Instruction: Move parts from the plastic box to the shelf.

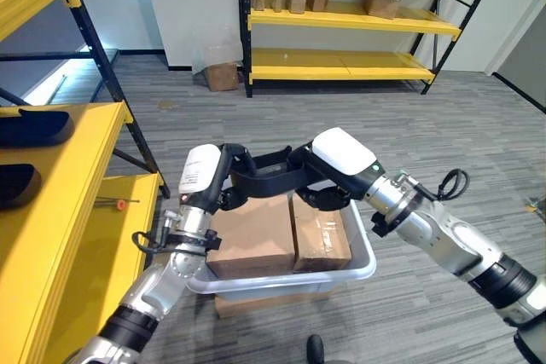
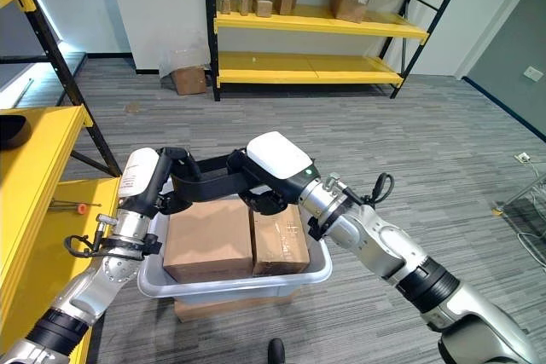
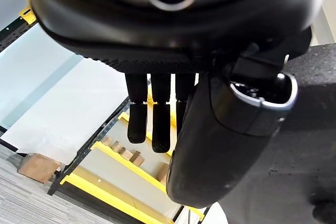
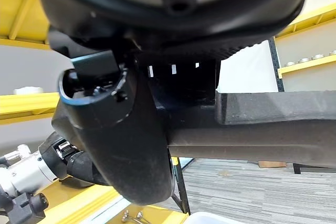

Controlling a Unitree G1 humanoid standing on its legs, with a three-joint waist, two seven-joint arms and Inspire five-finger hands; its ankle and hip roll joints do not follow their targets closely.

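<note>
Part [image 1: 271, 170], black and long, hung crosswise above the box [image 1: 363, 268], my left hand [image 1: 223, 178] and right hand [image 1: 317, 178] each clasping one end; the shelf [image 1: 94, 236] lay leftward, nearer my left.

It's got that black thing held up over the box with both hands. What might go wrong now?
The long black part spans between the left hand and right hand, so uneven motion might twist it loose. In the left wrist view the left hand's fingers look fairly straight, so that grip may be weak. If it slips, it would likely fall onto the cardboard boxes in the plastic box.
</note>
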